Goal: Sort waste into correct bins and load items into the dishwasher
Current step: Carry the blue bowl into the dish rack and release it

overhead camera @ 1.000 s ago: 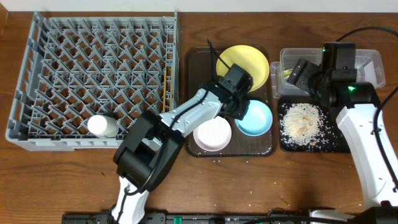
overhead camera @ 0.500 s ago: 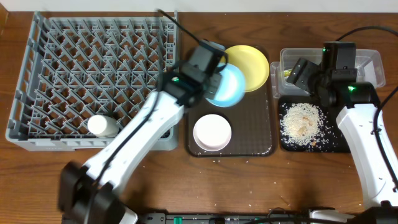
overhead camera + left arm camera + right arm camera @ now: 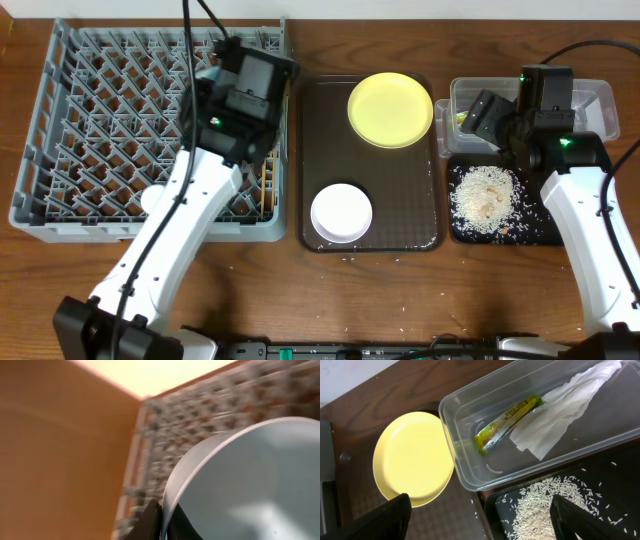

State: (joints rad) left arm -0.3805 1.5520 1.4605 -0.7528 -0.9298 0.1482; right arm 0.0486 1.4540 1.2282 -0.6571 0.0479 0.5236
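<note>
— Where is my left gripper (image 3: 162, 522), and is it holding anything?

— It sits over the upper right part of the dish rack (image 3: 60, 130), clamped on the rim of the light blue bowl (image 3: 250, 485). From overhead the arm hides the bowl; I see it only in the left wrist view, tilted above the pegs and blurred.

— What room do I have near the edges?

— The rack's right wall runs just beside the left edge of the brown tray (image 3: 400, 200). On that tray, the yellow plate (image 3: 390, 108) is at the top and the white bowl (image 3: 341, 212) lower left, with bare tray to the bowl's right. The plate's rim comes right up to the clear tub (image 3: 600, 100), which holds the snack wrapper (image 3: 507, 424) and white paper (image 3: 560, 415). The black tray (image 3: 455, 235) with rice (image 3: 485, 192) butts against the tub.

— And my right gripper (image 3: 480, 115)?

— Jaws spread wide, empty, above the tub's left end.

— What has changed?

— A second ago the blue bowl lay beside the white one; now it is carried across. The right arm has not moved.
</note>
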